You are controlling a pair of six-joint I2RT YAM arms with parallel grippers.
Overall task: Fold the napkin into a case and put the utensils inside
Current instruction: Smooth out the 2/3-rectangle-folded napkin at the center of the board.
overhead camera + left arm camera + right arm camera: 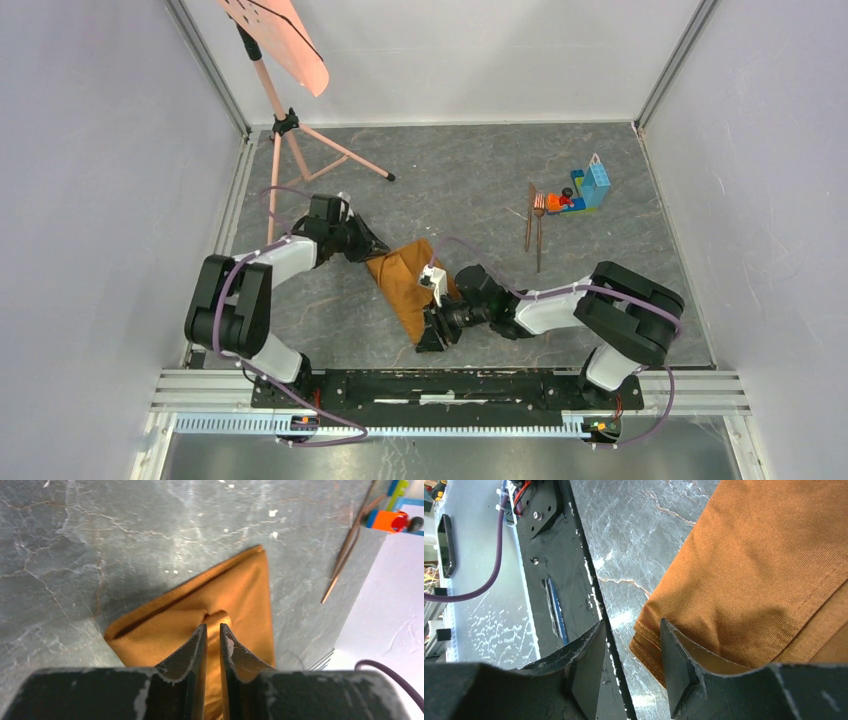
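1. The napkin (405, 280), folded into a rust-coloured wedge, lies on the tabletop (470, 180) between the two arms.
2. The left fingers (190, 650) pinch a raised fold of it. The right fingers (584, 670) stand apart at its near corner, holding nothing.
3. The utensils (536, 225) lie side by side well to the right, just beside a toy brick pile (583, 190).
4. A tripod stand (290, 125) carrying a salmon-pink sheet (285, 40) stands at the far left.
5. The tabletop is grey and marbled, with pale walls (100, 150) on three sides.
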